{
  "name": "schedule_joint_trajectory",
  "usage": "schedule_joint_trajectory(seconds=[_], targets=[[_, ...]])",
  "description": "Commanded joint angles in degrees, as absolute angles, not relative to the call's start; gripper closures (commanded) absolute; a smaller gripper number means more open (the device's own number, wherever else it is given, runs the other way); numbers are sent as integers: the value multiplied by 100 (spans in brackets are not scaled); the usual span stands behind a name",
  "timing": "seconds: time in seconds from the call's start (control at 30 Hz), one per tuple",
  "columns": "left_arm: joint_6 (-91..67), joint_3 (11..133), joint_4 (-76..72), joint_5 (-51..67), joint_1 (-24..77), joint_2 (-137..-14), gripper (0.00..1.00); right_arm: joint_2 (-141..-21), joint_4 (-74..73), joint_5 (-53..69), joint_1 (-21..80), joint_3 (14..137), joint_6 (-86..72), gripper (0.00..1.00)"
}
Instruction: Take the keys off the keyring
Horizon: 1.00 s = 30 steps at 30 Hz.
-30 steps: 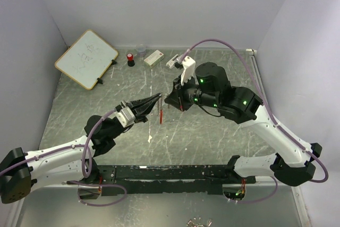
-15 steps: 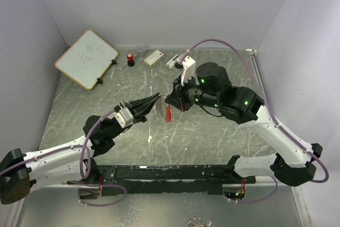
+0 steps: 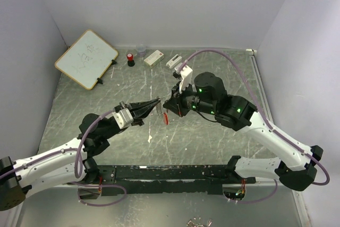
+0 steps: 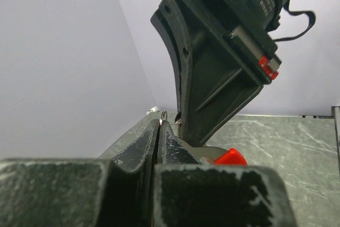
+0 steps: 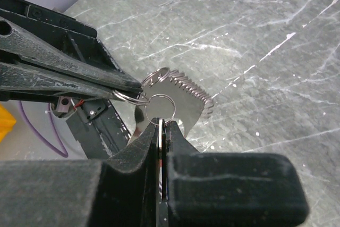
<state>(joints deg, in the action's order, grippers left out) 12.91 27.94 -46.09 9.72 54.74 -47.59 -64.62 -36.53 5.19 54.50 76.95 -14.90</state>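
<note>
The keyring hangs in the air between both grippers. In the right wrist view it is thin silvery wire rings [image 5: 159,106] linked to a flat serrated metal piece [image 5: 183,97]. Its red clip end [image 3: 166,116] hangs below in the top view and shows in the left wrist view [image 4: 230,157]. My left gripper [image 3: 158,101] [image 4: 161,124] is shut on one wire ring, whose loop pokes out past the tips. My right gripper [image 3: 169,106] [image 5: 161,122] is shut on a thin flat piece, with the neighbouring small ring just past its tips. The two grippers' tips are almost touching.
A small whiteboard [image 3: 86,58] lies at the back left. A red-capped black bottle [image 3: 130,59], a clear cup [image 3: 141,50] and two white blocks [image 3: 154,57] stand along the back wall. Grey walls close in the table on the left, back and right.
Both grippers have barely moved, and the red clip still hangs below the joined tips. Both grippers stayed shut.
</note>
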Motion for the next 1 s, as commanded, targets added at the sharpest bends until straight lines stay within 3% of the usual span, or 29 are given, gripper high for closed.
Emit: schedule_joint_trajectory(seconds=[0.0, 0.17, 0.47, 0.77, 0.97], targets=[[955, 3126, -4824, 1263, 5414, -4530, 93, -6306, -3356, 341, 5423, 7405, -1206, 99], [727, 3040, -4949, 1353, 5405, -4446, 93, -5996, -3049, 176, 5427, 7026, -1102, 89], [-58, 3217, -4801, 1983, 5141, -4364, 93, -5252, -2299, 214, 5423, 6336, -1012, 87], [-772, 3766, -4309, 2379, 5089, -4236, 93, -5003, -2133, 372, 5428, 5902, -887, 75], [-891, 3823, -4408, 2446, 5089, -4355, 93, -4831, -2014, 361, 5432, 5933, -806, 73]])
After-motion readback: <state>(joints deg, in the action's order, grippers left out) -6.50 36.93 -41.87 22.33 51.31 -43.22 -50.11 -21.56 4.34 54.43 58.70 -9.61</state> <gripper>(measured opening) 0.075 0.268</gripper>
